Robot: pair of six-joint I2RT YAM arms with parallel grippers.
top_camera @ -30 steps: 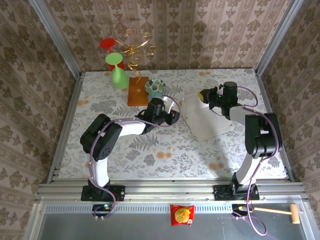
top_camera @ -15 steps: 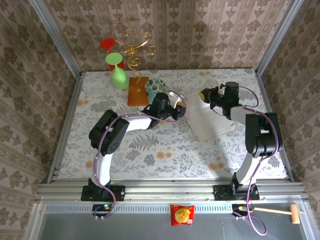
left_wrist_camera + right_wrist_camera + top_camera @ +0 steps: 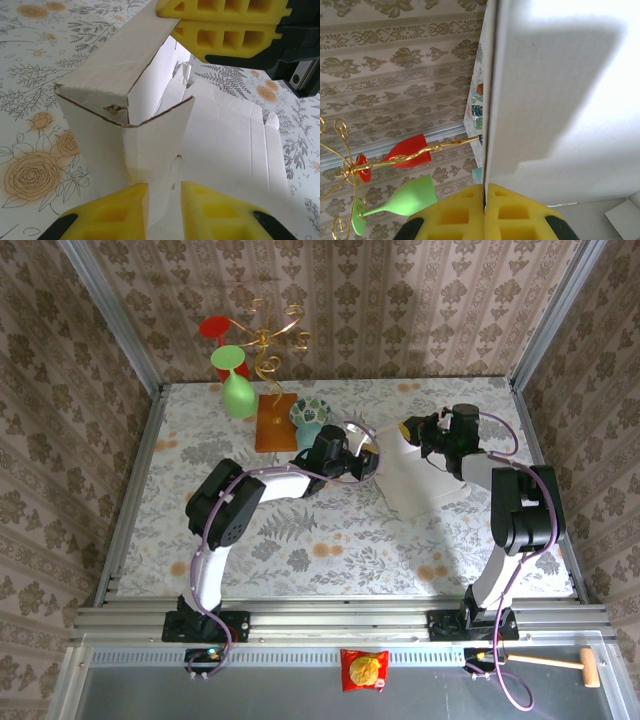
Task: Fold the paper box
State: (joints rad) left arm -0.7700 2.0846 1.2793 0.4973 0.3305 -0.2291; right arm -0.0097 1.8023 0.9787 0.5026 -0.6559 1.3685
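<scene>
Floral-patterned cloth covers the table [image 3: 200, 470], which is walled in by damask wallpaper. On its right half lies the paper box [image 3: 420, 485], pale thin cardboard, partly raised. Its base panel is flat on the cloth, and its far-left side stands up in folded walls.

The right gripper [image 3: 410, 430] reaches in from the far right. It is clenched on the top edge of an upright panel, and in the right wrist view its yellow pads [image 3: 455, 215] meet with the sheet's edge pinched between them. The left gripper [image 3: 362, 462] comes from the left to the box's left corner. In the left wrist view its pads [image 3: 120, 210] stand slightly parted astride a standing flap. One pad is against the card, a sliver of gap shows on the other side, and the hold looks loose rather than clamped.

Left of the box, at the far centre, a brown wooden board [image 3: 275, 423] lies just beside a teal cup [image 3: 310, 418]. Farther back stand a green glass [image 3: 236, 390], a red glass [image 3: 215, 328] and a gold wire stand [image 3: 268, 335]. On the near ledge sit a wooden mallet [image 3: 570, 664] and a red snack packet [image 3: 364, 670].
</scene>
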